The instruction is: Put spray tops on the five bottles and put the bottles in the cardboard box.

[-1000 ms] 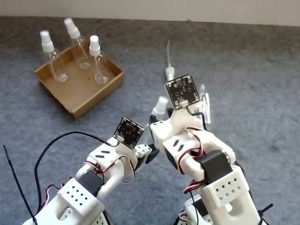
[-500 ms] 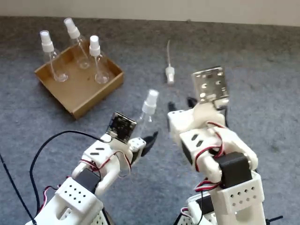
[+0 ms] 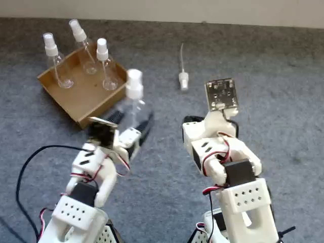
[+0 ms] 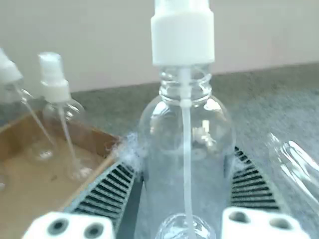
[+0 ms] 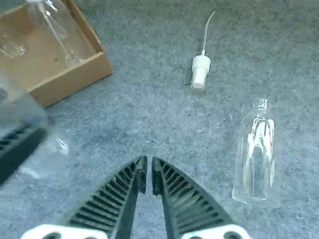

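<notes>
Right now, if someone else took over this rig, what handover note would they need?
Left end effector: shut on the fourth bottle, spray top on, held upright beside the cardboard box, not in it.
Right end effector: shut, empty, above the carpet.
Done: three capped bottles stand in the box.
Left: box the held bottle; then fit the loose spray top on the bare bottle, both lying on the carpet, and box it.
</notes>
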Tool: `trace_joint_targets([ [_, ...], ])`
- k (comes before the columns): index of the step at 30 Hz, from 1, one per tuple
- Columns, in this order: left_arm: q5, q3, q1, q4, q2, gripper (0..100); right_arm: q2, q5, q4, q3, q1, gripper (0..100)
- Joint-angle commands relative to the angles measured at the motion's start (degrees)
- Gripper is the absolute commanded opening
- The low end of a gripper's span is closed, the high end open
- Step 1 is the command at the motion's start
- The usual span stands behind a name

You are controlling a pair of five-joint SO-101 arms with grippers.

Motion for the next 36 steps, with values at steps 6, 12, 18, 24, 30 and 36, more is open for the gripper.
trace_joint_targets([
  [6,0.4,8.1,-4.4,-0.4,-23.3,11,-1.0,0.3,-15.9,12.2,0.3,0.5],
  [12,0.4,7.7,-4.3,0.4,-19.6,11,-1.0,0.3,-20.4,16.8,0.3,0.5],
  [18,0.5,8.2,-3.9,0.5,-20.4,11,-1.0,0.5,-26.1,22.0,-2.6,0.5],
  [24,0.7,8.2,-3.9,0.5,-20.4,11,-0.9,0.5,-33.0,26.9,-10.9,0.5],
  [30,0.8,8.2,-3.8,0.6,-20.0,11,-0.7,0.6,-41.5,31.0,-11.8,0.5],
  [36,0.8,8.2,-3.8,0.6,-20.0,11,-0.9,0.5,-52.1,36.1,-11.9,0.5],
])
